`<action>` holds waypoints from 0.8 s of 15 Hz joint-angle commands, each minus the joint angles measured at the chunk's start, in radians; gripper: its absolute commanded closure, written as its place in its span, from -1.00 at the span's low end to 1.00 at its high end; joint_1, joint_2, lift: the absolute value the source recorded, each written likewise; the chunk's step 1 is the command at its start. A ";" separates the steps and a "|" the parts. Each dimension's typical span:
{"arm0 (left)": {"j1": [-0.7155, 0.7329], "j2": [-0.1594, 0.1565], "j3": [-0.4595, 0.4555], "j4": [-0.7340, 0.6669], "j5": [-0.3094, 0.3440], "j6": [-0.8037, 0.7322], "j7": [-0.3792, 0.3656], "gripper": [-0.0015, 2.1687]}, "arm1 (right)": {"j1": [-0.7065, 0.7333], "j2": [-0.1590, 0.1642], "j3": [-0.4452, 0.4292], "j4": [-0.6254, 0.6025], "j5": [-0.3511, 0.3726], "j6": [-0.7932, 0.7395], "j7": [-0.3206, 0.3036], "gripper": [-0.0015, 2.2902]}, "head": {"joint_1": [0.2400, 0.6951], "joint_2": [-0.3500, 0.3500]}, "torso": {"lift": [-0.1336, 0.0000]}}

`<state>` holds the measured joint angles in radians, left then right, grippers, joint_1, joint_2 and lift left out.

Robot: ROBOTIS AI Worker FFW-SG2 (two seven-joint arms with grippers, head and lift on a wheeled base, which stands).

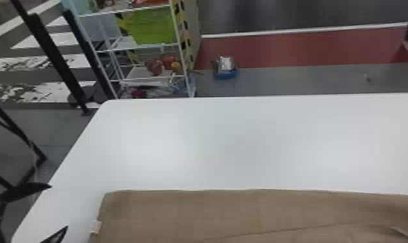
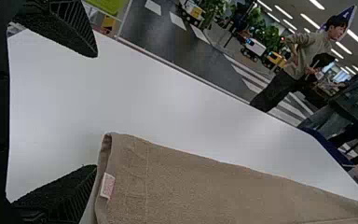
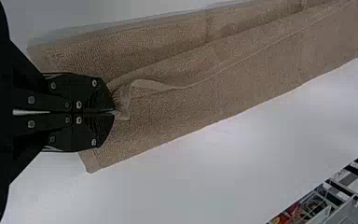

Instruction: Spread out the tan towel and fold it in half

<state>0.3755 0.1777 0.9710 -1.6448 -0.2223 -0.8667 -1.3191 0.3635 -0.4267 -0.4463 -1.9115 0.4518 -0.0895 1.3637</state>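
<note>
Pincer on the right arm (image 3: 115,112) has its two fingers pressed together on a gathered bit of the tan towel (image 1: 187,213), near one end of the cloth. From that pinch a thin raised edge runs lengthwise over the towel, with more cloth lying to either side of it. Near the towel's other end, the left pincer (image 1: 58,206) has its fingers spread wide. One of its fingertips is close beside the end carrying a small pale label (image 1: 96,227); whether it touches the cloth I cannot tell. The towel lies as a long layered strip along the near part of the white table (image 1: 213,139), its far edge almost straight.

Past the table's far left corner is a white wire rack (image 1: 126,42), with a bright green panel (image 1: 153,27) and some red items (image 1: 156,66) on it. To the right of the rack, a small silver and blue object (image 1: 225,75) sits on the floor, beside a dark red band (image 1: 293,48). Black posts (image 1: 51,55) slant down at the left, over white floor stripes (image 1: 59,38)
</note>
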 commanded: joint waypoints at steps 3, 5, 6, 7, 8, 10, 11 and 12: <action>-0.003 -0.004 -0.011 0.002 -0.002 0.001 0.006 -0.97 | 0.063 -0.003 -0.038 0.003 -0.022 -0.181 0.003 0.25 | 1.00 0.47 | -1.00; -0.003 -0.006 -0.012 0.005 0.000 0.001 0.008 -0.97 | 0.083 -0.004 -0.046 -0.012 -0.021 -0.190 0.003 0.25 | 1.00 0.50 | -1.00; -0.003 -0.004 -0.011 0.008 0.000 0.001 0.009 -0.97 | 0.091 -0.004 -0.055 -0.015 -0.019 -0.227 0.003 0.25 | 1.00 0.51 | -1.00; -0.004 -0.004 -0.012 0.013 0.000 0.001 0.011 -0.97 | 0.095 -0.003 -0.055 -0.015 -0.013 -0.239 0.003 0.25 | 1.00 0.52 | -1.00; -0.006 -0.004 -0.014 0.017 -0.003 0.001 0.014 -0.97 | 0.100 -0.003 -0.055 -0.015 -0.002 -0.243 0.003 0.18 | 1.00 0.52 | -1.00; -0.009 -0.004 -0.014 0.020 -0.006 0.001 0.014 -0.97 | 0.109 -0.004 -0.066 -0.027 0.019 -0.252 0.003 -0.40 | 1.00 0.53 | -1.00; -0.009 -0.004 -0.014 0.022 -0.006 0.001 0.014 -0.97 | 0.112 -0.007 -0.074 -0.034 0.021 -0.249 0.003 -0.59 | 1.00 0.53 | -1.00; -0.009 -0.004 -0.014 0.022 -0.008 0.001 0.014 -0.97 | 0.115 -0.012 -0.086 -0.037 0.022 -0.252 0.003 -0.89 | 1.00 0.52 | -1.00</action>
<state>0.3668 0.1732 0.9572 -1.6239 -0.2289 -0.8658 -1.3052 0.4740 -0.4337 -0.5178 -1.9416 0.4705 -0.3392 1.3637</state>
